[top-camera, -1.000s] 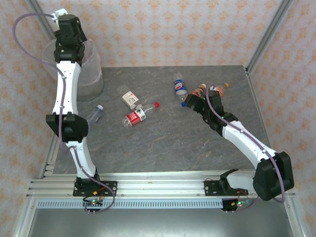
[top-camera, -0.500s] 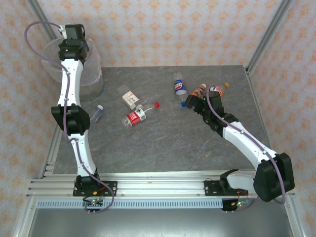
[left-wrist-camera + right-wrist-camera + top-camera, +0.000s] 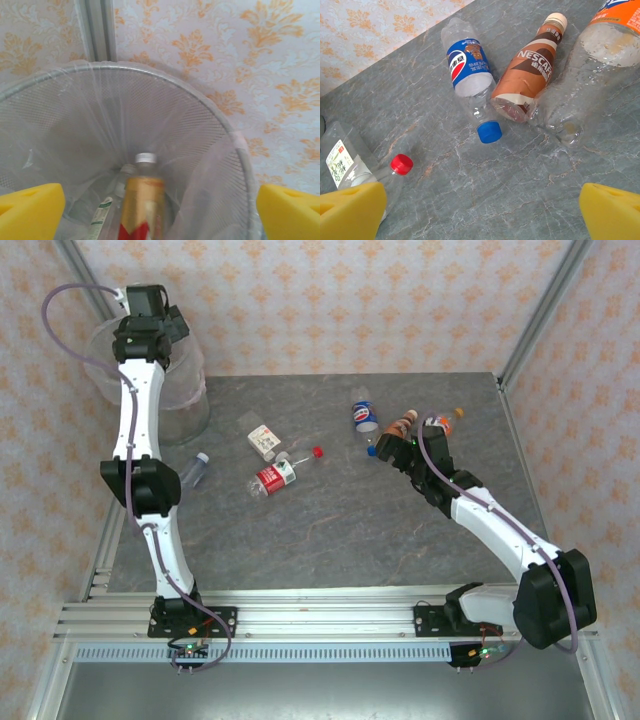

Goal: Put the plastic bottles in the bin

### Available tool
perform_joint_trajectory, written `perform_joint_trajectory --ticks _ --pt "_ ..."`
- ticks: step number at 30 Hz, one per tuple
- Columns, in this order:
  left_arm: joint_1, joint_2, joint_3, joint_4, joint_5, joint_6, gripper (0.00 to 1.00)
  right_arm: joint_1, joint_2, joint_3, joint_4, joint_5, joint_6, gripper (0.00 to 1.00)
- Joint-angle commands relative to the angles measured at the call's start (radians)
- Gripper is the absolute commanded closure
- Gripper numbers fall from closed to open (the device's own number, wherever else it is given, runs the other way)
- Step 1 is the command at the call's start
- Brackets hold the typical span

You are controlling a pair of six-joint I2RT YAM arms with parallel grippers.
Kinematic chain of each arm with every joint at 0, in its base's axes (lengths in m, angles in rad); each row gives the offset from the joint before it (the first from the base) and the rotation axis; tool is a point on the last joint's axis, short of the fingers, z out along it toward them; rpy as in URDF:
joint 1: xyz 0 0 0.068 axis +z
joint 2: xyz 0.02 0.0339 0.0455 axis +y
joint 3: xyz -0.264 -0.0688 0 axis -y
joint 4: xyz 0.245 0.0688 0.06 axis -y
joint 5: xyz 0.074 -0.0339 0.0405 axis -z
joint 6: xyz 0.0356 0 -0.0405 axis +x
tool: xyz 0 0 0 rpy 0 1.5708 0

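Note:
My left gripper (image 3: 150, 318) hangs open over the bin (image 3: 186, 400), its yellow pads (image 3: 30, 210) wide apart. Between them, inside the lined bin (image 3: 210, 107), a blurred bottle with a gold and red label (image 3: 142, 200) stands free of the pads, beside a white-green labelled one (image 3: 102, 215). My right gripper (image 3: 393, 450) is open above bare table (image 3: 480, 210). Just beyond it lie a blue-label bottle (image 3: 467, 65), a brown one (image 3: 530, 70) and an orange one (image 3: 590, 60). A red-capped bottle (image 3: 400, 165) lies to its left.
Mid-table lie a red-label bottle (image 3: 272, 477) and a white-green labelled bottle (image 3: 264, 440). A small clear bottle with a blue cap (image 3: 196, 467) rests near the left arm, below the bin. Papered walls and metal posts close in the table on three sides.
The left wrist has shifted and turned a little above the bin. The right arm and the bottles on the table have stayed put.

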Motion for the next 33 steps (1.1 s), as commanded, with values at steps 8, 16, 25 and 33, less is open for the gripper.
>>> perform_joint_trajectory --ticks 8,16,25,33 --pt "0.001 -0.131 0.030 -0.071 0.297 -0.086 0.00 -0.004 0.002 -0.005 0.009 0.030 -0.005 0.01" --pt "-0.024 -0.386 -0.358 0.070 0.391 -0.132 0.00 -0.003 0.030 0.007 0.024 0.037 0.006 0.01" --pt "-0.136 -0.751 -0.906 0.178 0.221 -0.049 0.00 -0.004 0.034 0.009 0.076 0.083 0.035 0.01" --pt "-0.138 -0.790 -1.119 0.003 0.088 0.088 0.00 -0.003 0.040 0.003 0.113 0.129 0.040 0.01"
